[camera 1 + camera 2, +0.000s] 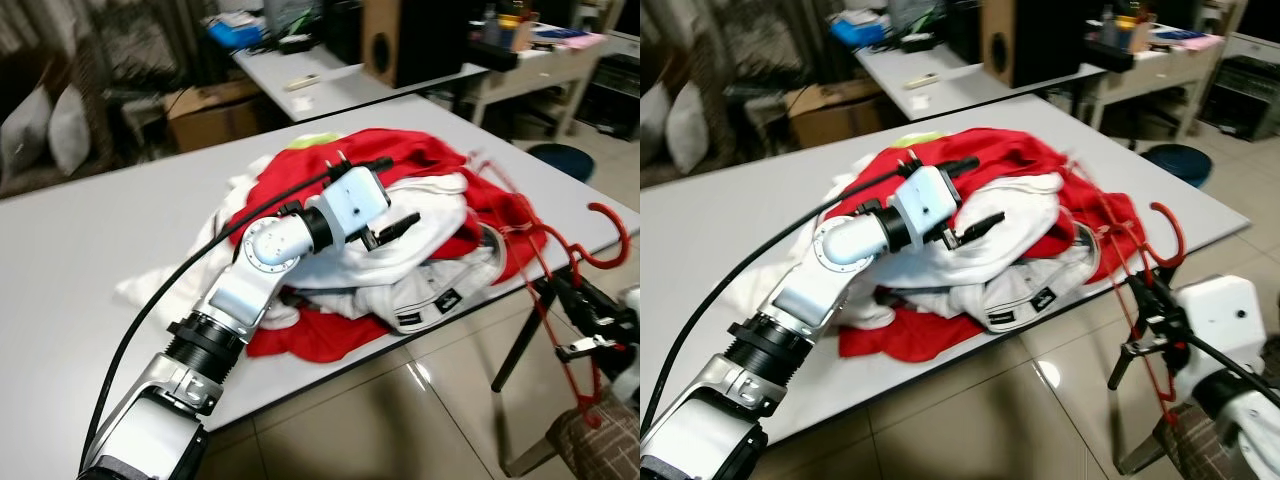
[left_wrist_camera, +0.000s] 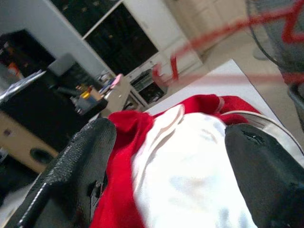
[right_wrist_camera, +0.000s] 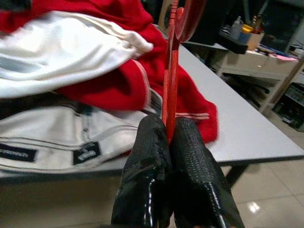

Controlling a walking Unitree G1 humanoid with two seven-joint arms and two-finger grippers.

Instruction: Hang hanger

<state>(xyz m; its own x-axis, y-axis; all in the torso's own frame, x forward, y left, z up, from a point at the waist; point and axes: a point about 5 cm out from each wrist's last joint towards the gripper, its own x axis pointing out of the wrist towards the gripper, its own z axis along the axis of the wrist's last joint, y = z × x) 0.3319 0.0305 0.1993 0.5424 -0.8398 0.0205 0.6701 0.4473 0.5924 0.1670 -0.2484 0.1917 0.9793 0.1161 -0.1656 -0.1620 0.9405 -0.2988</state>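
Your right claw (image 3: 170,142) is pinching the red hanger (image 1: 1137,290), its two black fingers (image 3: 147,166) pressed tight on the thin red bar. You hold the hanger up in the air just past the near edge of the grey bench (image 1: 90,240), off to the right of the clothes, with its hook (image 1: 608,235) pointing up. Your left claw (image 1: 395,230) is spread wide and sits just over the white shirt (image 1: 400,240) on top of the big pile of red and white clothes (image 1: 340,320) on the bench.
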